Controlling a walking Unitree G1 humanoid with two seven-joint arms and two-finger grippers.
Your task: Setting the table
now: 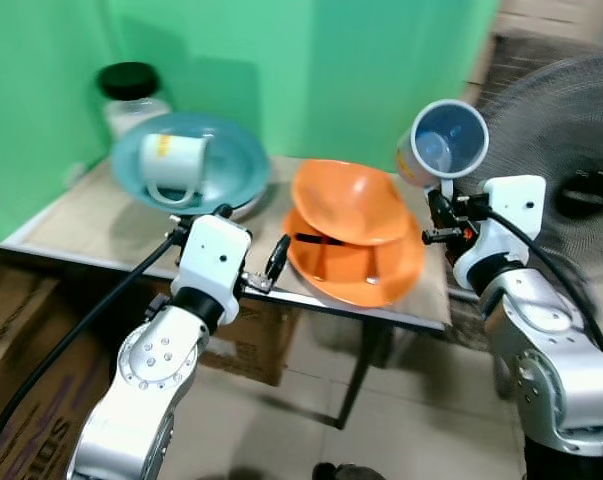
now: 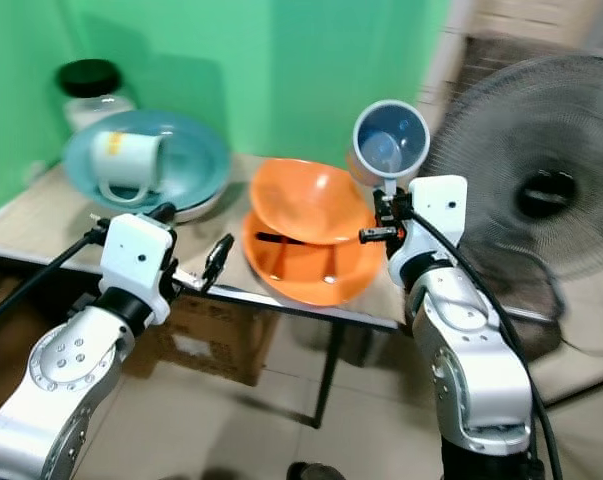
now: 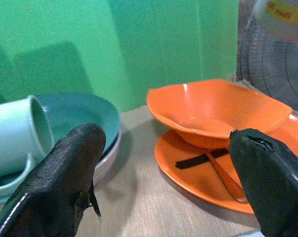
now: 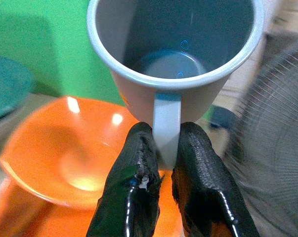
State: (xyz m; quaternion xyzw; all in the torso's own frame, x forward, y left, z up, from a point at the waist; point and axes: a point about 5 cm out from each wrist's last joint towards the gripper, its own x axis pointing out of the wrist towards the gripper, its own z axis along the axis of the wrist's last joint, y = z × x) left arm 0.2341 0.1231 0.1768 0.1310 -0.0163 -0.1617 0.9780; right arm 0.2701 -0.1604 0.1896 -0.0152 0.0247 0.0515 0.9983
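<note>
1. The right gripper (image 4: 161,163) is clamped on only the thin handle of the pale blue ceramic mug (image 1: 448,140), held aloft and tilted a little; it could pivot or slip.
2. Directly below sits the orange plastic bowl (image 1: 346,203) on its orange plate (image 1: 366,270); a drop would strike them.
3. The left gripper (image 3: 163,192), spread wide and empty, faces the plate's edge and could nudge it.

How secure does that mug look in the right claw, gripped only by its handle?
The right claw pinches just the handle of the mug, so the mug would likely swing or twist if jolted. Its glossy surface looks hard and slippery, probably ceramic, so a drop may break it. It looks empty, so fairly light.
</note>
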